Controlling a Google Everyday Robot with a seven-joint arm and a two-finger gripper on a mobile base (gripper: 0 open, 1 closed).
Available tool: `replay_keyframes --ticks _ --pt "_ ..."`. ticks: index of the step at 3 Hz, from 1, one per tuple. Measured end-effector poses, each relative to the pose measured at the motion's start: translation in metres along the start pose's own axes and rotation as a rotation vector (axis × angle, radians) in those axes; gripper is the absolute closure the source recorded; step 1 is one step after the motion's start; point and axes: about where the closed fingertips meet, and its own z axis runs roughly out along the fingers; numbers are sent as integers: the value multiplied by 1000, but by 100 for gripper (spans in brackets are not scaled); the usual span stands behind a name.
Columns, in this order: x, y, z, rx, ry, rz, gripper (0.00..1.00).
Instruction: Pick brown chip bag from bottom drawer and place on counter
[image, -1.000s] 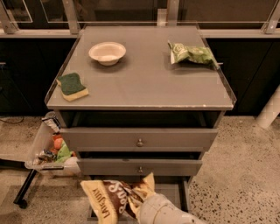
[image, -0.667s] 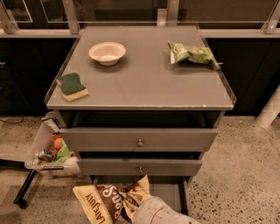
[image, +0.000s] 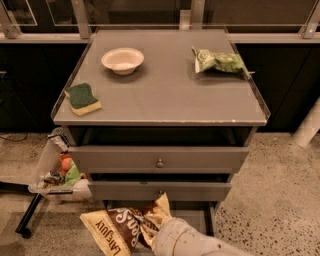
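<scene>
The brown chip bag (image: 122, 227) is down at the bottom edge of the shot, in front of the cabinet. It's tilted, with the "LATE JULY" end pointing down-left and one tan end sticking up against the front of the middle drawer (image: 160, 191). It's all scrunched in the middle, right where the gripper (image: 158, 234) meets it. The pale arm comes in from the bottom right and its tip is buried in the crinkled bag, so it's definitely touching, and the gripper is clamped on it.

The bottom drawer (image: 192, 218) is pulled out, with a strip of its grey floor showing just right of the bag. Up on the counter (image: 165, 100) there's a white bowl (image: 122, 60) back left, a green chip bag (image: 220, 61) back right, and a green-and-yellow sponge (image: 82, 98) near the left edge. A clear bin (image: 47, 167) of bits hangs off the cabinet's left side.
</scene>
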Motion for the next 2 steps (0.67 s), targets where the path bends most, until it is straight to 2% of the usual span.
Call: replay_keyframes --ticks 1,2 --pt "-64 -32 -17 9 -102 -234 100" --pt "-130 -78 -61 84 -179 -447 100"
